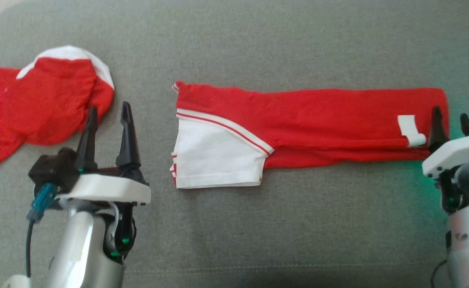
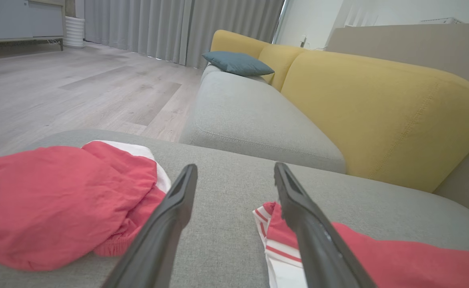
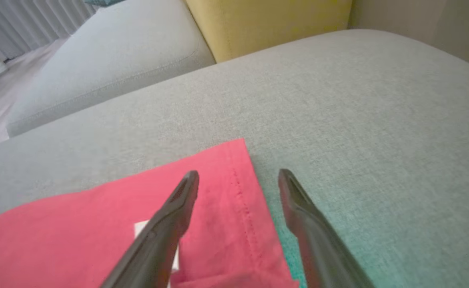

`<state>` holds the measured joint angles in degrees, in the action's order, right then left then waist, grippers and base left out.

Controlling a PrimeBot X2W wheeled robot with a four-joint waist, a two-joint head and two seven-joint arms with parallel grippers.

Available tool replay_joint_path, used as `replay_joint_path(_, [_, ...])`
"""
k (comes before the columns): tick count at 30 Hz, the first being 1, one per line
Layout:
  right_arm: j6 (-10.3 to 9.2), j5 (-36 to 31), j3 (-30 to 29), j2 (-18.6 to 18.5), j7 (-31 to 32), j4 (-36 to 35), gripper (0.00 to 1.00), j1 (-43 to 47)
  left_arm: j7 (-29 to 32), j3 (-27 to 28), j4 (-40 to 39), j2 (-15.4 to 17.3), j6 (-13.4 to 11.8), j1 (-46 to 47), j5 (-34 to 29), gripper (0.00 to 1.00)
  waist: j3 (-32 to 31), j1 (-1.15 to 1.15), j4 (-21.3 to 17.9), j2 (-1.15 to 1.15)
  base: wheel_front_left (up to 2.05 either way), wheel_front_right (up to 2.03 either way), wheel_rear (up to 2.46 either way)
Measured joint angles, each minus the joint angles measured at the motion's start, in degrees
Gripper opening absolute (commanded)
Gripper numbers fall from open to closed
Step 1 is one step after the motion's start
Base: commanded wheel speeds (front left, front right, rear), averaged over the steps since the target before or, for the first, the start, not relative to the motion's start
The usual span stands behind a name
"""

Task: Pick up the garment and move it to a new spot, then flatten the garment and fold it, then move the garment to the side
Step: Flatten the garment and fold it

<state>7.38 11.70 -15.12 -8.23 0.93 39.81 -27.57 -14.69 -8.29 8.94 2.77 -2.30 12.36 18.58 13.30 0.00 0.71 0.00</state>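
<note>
Two garments, one crumpled at left; the other: red, white sleeve; folded long strip.

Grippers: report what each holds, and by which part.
Nothing is held. The left gripper and right gripper are open; the right one straddles an edge of the folded garment without pinching.

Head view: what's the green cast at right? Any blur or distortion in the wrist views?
Head view: green glow on the cushion beside the right gripper, likely its indicator light; picture soft. Right wrist view: same tint beside the garment. Left wrist view: wide-angle bending, even daylight.
</note>
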Motion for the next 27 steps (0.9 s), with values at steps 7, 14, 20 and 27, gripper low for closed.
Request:
replay_joint_path(7, [0.00, -3.25, -5.64, -0.12, 3.93, 6.46, 1.00, -2.64, 0.00, 0.89, 0.34, -0.27, 0.36, 0.96, -0.87, 1.00, 2.27, 0.00, 1.10, 0.00, 0.00, 0.00, 0.00])
replay_joint_path(14, [0.00, -2.40, -4.68, 0.19, 5.81, 7.64, 1.00, -4.54, 0.00, 1.58, 0.36, -0.34, 0.32, 0.97, -0.86, 1.00, 2.84, 0.00, 0.42, 0.00, 0.00, 0.00, 0.00])
replay_joint_path(20, [0.00, 0.75, -0.65, 0.25, 7.80, 7.01, 0.94, -4.60, 0.00, 1.67, 0.45, -0.36, 0.31, 1.14, -0.86, 1.00, 2.95, 0.00, -0.56, 0.00, 0.00, 0.00, 0.00])
replay_joint_path(27, [0.00, 2.21, 0.24, -0.35, 8.11, 6.81, 0.00, -4.48, 0.00, 1.78, 0.57, -0.37, 0.32, 1.35, -0.88, 1.00, 2.57, 0.00, -1.22, 0.00, 0.00, 0.00, 0.00])
